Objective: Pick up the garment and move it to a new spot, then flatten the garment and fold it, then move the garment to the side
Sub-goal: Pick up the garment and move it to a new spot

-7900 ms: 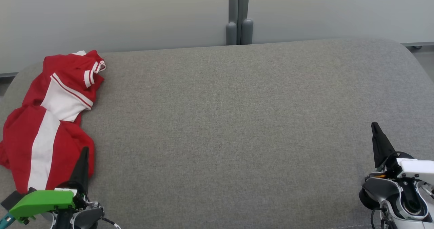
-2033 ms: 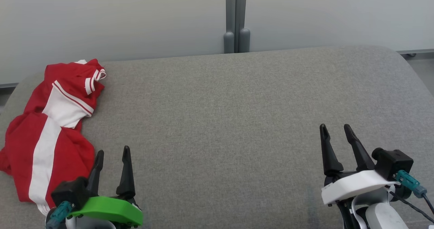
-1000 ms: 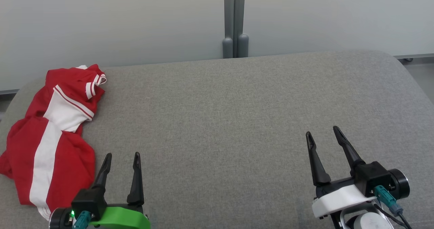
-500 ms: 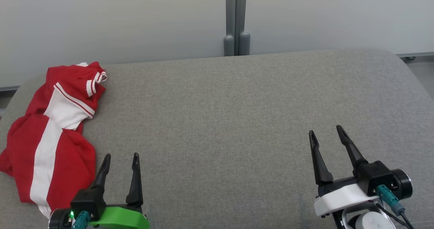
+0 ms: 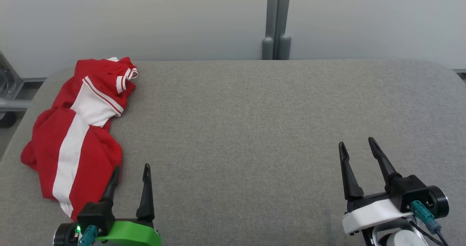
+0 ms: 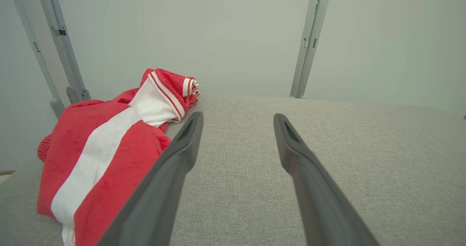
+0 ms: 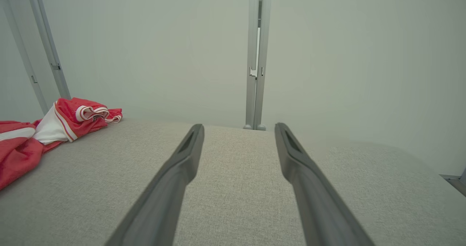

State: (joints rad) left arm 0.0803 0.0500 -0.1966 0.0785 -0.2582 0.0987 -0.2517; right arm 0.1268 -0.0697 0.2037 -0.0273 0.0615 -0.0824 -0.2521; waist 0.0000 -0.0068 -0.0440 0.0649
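Grey bench (image 5: 255,129), red-and-white garment (image 5: 71,147) crumpled just left of left gripper (image 5: 131,167). Both jaws wide, empty. Looks soft, floppy; best pinched at nearest edge.

— What sort of place is this?
— Looks like a lab test bay. Plain pale panels (image 5: 145,16), joined by grey metal posts (image 5: 275,20), wall in a grey fabric-covered bench (image 5: 255,129).

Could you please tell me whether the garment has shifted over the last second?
No; the garment keeps its offset from the grey post; the camera turned.
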